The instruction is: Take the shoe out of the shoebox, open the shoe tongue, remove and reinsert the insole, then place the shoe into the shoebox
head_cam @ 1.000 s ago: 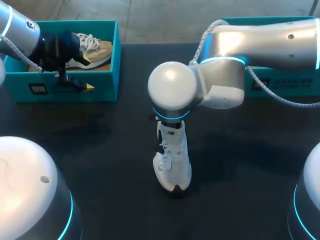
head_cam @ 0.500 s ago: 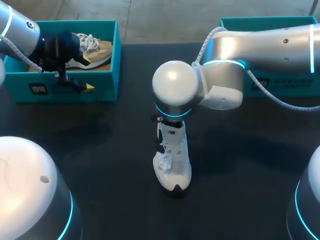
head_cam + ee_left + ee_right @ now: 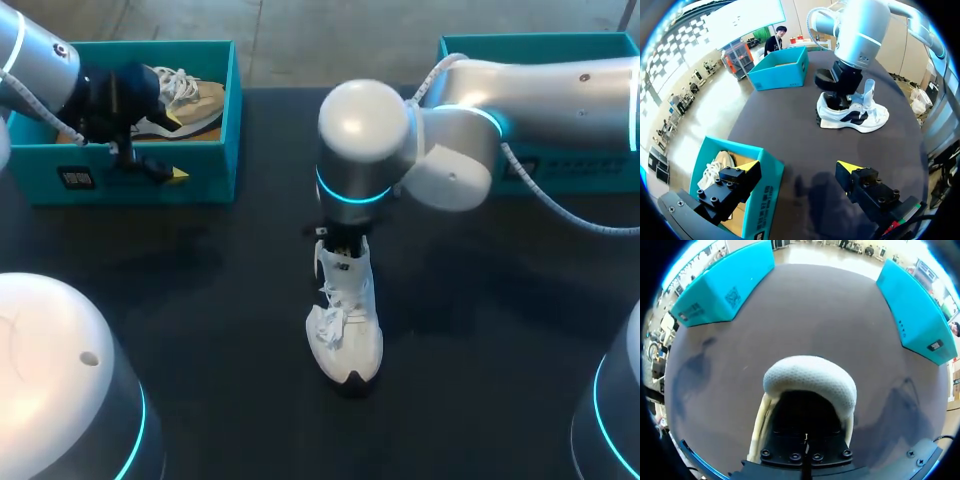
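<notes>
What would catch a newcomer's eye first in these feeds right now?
The white shoe sits alone on its sole in the middle of the dark table. The right arm is straight above its heel end, and the right gripper is down in its opening. Next is the left gripper, open, astride the front wall of the teal shoebox at the far left, where a second shoe lies.

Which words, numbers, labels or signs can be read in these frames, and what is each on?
No text can be read.
On the left shoebox front, a dark label: too small to read.
On the right shoebox front, a print strip: blurred and partly hidden.
On the white shoe, a tongue tag: a dark mark, illegible.
On a shoebox side in the right wrist view, a square code: a pattern only, no words.
</notes>
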Action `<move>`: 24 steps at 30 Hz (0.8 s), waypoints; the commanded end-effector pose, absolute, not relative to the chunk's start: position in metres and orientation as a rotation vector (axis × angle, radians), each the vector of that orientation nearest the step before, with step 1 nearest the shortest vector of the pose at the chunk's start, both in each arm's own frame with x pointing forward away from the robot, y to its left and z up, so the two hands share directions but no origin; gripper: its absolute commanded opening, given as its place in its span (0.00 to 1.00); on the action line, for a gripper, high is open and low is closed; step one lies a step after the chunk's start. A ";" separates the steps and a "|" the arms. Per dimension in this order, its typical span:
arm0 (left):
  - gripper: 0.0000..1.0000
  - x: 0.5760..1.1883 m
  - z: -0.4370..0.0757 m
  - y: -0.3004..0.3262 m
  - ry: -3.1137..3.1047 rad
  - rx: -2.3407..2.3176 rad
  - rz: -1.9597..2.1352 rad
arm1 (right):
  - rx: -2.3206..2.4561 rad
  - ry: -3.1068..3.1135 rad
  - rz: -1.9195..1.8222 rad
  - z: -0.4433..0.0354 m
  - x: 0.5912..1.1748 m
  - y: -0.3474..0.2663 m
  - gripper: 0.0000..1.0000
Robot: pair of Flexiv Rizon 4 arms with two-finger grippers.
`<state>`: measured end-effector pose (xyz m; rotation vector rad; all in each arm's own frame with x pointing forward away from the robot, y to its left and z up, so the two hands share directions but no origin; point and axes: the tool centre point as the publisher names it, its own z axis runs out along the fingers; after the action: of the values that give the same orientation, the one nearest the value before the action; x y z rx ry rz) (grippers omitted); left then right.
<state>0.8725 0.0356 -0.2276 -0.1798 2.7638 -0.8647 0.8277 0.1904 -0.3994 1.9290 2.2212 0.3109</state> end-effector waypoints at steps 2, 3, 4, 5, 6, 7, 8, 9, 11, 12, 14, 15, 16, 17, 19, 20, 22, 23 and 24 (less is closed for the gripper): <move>1.00 0.872 -0.227 0.035 2.766 -0.181 -0.858 | 1.958 2.217 0.299 -0.389 0.816 0.181 0.00; 1.00 0.872 -0.227 0.035 2.766 -0.181 -0.858 | 1.971 2.221 0.305 -0.391 0.814 0.179 0.00; 1.00 0.872 -0.227 0.035 2.766 -0.181 -0.858 | 1.981 2.224 0.305 -0.395 0.814 0.177 0.00; 1.00 0.872 -0.227 0.035 2.766 -0.181 -0.858 | 1.993 2.229 0.298 -0.397 0.813 0.177 0.00; 1.00 0.872 -0.227 0.035 2.766 -0.181 -0.858 | 2.004 2.240 0.296 -0.401 0.813 0.176 0.00; 1.00 0.872 -0.227 0.035 2.766 -0.181 -0.858 | 2.013 2.249 0.292 -0.406 0.813 0.176 0.00; 1.00 0.872 -0.227 0.035 2.766 -0.181 -0.858 | 2.027 2.261 0.284 -0.410 0.814 0.176 0.00; 1.00 0.872 -0.227 0.035 2.766 -0.181 -0.858 | 2.040 2.274 0.281 -0.414 0.814 0.176 0.00; 1.00 0.872 -0.227 0.035 2.766 -0.181 -0.858 | 2.069 2.296 0.265 -0.422 0.814 0.177 0.00; 1.00 0.872 -0.227 0.035 2.766 -0.181 -0.858 | 2.080 2.308 0.264 -0.425 0.813 0.177 0.00; 1.00 0.872 -0.227 0.035 2.766 -0.181 -0.858 | 2.103 2.329 0.249 -0.430 0.813 0.178 0.00; 1.00 0.872 -0.227 0.035 2.766 -0.181 -0.858 | 2.107 2.331 0.246 -0.431 0.812 0.179 0.00; 1.00 0.872 -0.227 0.035 2.766 -0.181 -0.858 | 2.111 2.330 0.246 -0.431 0.812 0.179 0.00; 1.00 0.872 -0.227 0.035 2.766 -0.181 -0.858 | 2.111 2.329 0.248 -0.431 0.812 0.179 0.00; 1.00 0.872 -0.227 0.035 2.766 -0.181 -0.858 | 2.111 2.307 0.258 -0.426 0.808 0.181 0.00; 1.00 0.872 -0.227 0.035 2.766 -0.181 -0.858 | 2.108 2.296 0.264 -0.422 0.806 0.181 0.00; 1.00 0.872 -0.227 0.035 2.766 -0.181 -0.858 | 2.096 2.282 0.263 -0.413 0.804 0.181 0.00; 1.00 0.872 -0.227 0.035 2.766 -0.181 -0.858 | 2.094 2.282 0.260 -0.410 0.804 0.182 0.00; 1.00 0.872 -0.227 0.035 2.766 -0.181 -0.858 | 2.092 2.282 0.256 -0.407 0.804 0.182 0.00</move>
<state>0.8725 0.0357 -0.2275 -0.1797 2.7638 -0.8646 0.8065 0.1810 -0.4059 2.0981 2.2958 0.2596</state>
